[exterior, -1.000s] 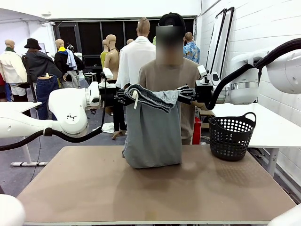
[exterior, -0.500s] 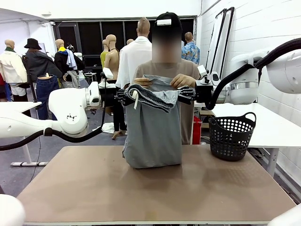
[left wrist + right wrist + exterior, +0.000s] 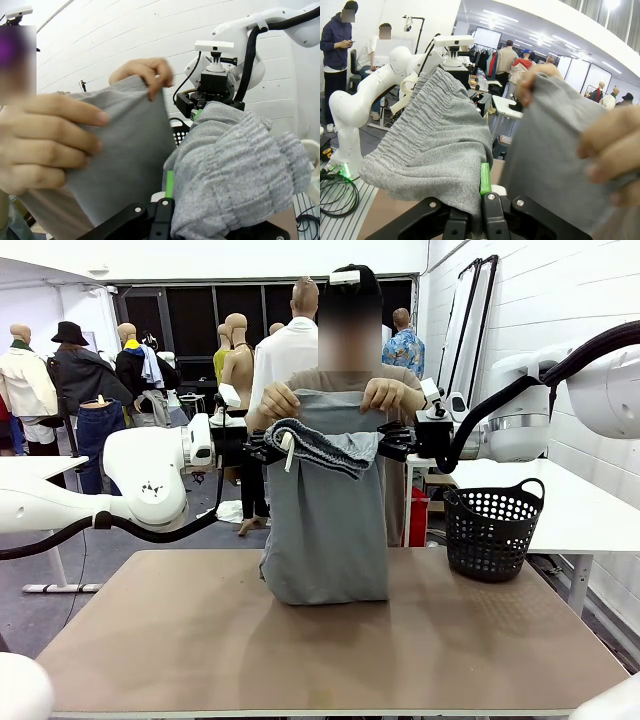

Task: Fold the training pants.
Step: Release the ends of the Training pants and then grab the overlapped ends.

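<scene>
Our left claw (image 3: 262, 447) and right claw (image 3: 396, 440) clench the waistband of the training pants (image 3: 325, 530), which hang between them with the fold on the surface (image 3: 150, 640). If the person's hands (image 3: 278, 400), holding the far end, tug hard, we judge cloth may slip our grip.

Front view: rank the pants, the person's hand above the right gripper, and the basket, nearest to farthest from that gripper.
1. Pants, clamped in the right gripper.
2. Person's hand, just above it.
3. Basket, down to its right.
</scene>
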`<state>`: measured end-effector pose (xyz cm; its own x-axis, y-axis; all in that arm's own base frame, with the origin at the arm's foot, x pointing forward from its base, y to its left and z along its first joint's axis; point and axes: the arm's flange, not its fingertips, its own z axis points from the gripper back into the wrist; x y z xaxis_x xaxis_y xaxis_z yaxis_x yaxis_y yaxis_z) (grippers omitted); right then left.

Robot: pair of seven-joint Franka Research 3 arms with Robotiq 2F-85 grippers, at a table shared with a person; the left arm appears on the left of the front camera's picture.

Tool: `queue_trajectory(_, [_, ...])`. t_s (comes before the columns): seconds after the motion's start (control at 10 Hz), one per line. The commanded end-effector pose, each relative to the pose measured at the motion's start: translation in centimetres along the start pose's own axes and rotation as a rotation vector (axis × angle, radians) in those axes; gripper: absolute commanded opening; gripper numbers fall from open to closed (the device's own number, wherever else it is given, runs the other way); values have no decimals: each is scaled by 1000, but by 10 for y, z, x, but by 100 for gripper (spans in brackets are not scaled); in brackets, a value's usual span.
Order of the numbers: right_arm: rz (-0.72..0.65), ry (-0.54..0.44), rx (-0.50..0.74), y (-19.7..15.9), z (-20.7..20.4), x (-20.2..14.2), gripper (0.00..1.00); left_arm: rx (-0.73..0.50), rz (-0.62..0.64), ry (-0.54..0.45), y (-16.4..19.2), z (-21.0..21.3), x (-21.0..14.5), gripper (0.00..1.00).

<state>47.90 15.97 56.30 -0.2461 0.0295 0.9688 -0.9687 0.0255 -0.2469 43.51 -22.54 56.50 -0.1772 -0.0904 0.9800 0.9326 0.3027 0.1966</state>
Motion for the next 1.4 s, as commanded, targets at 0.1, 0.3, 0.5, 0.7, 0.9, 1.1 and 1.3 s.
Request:
queue_trajectory(0.1, [0, -4, -2, 0, 0, 2, 0, 21, 1, -7, -1, -2, 1, 0])
queue_trajectory(0.3, [0, -4, -2, 0, 0, 2, 0, 21, 1, -7, -1, -2, 1, 0])
queue_trajectory(0.5, [0, -4, -2, 0, 0, 2, 0, 21, 1, -7, -1, -2, 1, 0])
queue_trajectory(0.7, [0, -4, -2, 0, 0, 2, 0, 21, 1, -7, -1, -2, 1, 0])
queue_trajectory(0.9, [0, -4, -2, 0, 0, 2, 0, 21, 1, -7, -1, -2, 1, 0])
queue_trajectory(1.1, [0, -4, -2, 0, 0, 2, 0, 21, 1, -7, -1, -2, 1, 0])
queue_trajectory(1.3, [0, -4, -2, 0, 0, 2, 0, 21, 1, -7, -1, -2, 1, 0])
